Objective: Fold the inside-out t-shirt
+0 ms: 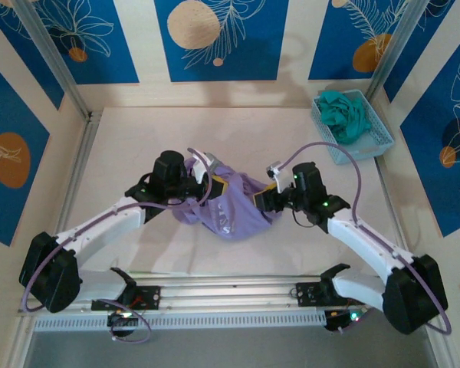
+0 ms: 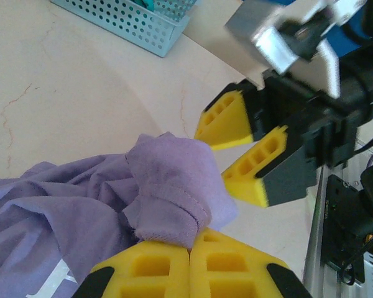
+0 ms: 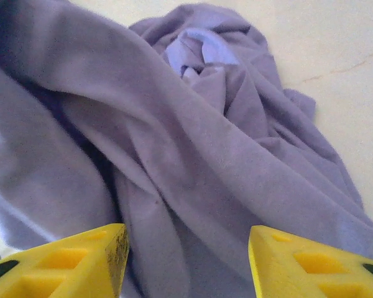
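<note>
The inside-out t-shirt (image 1: 231, 205) is a bunched lavender heap in the middle of the table, with faint white print on it. My left gripper (image 1: 213, 185) is at the heap's upper left. In the left wrist view its yellow fingers (image 2: 155, 267) meet, shut on a stitched hem fold of the t-shirt (image 2: 168, 192). My right gripper (image 1: 265, 198) is at the heap's right edge. It hangs open just above the t-shirt's folds (image 3: 193, 143), its fingertips (image 3: 99, 257) wide apart with cloth below the gap. The left wrist view also shows the right gripper (image 2: 214, 156) open beside the held fold.
A light blue perforated basket (image 1: 379, 135) stands at the back right with a teal-green garment (image 1: 345, 115) in it; its wall (image 2: 124, 22) shows in the left wrist view. An aluminium rail (image 1: 230, 287) runs along the near edge. Patterned walls enclose the table.
</note>
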Motion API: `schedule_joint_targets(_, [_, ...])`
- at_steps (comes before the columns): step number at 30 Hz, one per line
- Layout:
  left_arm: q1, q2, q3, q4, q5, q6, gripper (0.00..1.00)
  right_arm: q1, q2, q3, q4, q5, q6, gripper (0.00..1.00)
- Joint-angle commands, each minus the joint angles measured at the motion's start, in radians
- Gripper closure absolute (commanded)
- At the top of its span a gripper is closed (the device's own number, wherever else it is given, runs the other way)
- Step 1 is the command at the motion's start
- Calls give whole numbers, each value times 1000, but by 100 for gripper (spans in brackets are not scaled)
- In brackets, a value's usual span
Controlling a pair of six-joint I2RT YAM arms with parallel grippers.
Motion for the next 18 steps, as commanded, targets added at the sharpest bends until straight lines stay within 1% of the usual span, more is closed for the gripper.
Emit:
schedule_joint_targets(1, [11, -28, -5, 18, 14, -1, 100, 8, 67, 17, 69, -16, -7, 46])
schedule_joint_targets(5, [11, -30, -7, 18, 3, 0, 100, 12, 123, 6, 139, -100, 29, 46])
schedule_joint_targets(6, [11, -31, -9, 18, 0, 0, 100, 12, 131, 4, 155, -117, 35, 47])
schedule_joint_targets(7, [10, -32, -12, 18, -6, 1, 100, 12, 133, 3, 172, -129, 43, 54])
schedule_joint_targets(10, [13, -47, -20, 9, -56, -4, 100, 0, 107, 7, 178, -133, 50, 91])
schedule_joint_targets(11, [13, -56, -24, 2, -86, -5, 100, -10, 85, 4, 180, -142, 48, 100])
schedule_joint_targets(16, [34, -137, -90, 12, -233, -50, 100, -58, -80, -33, 206, -203, 47, 100])
schedule_joint_targets(18, [41, -169, -127, 20, -270, -65, 100, -60, -132, -47, 231, -228, 48, 100])
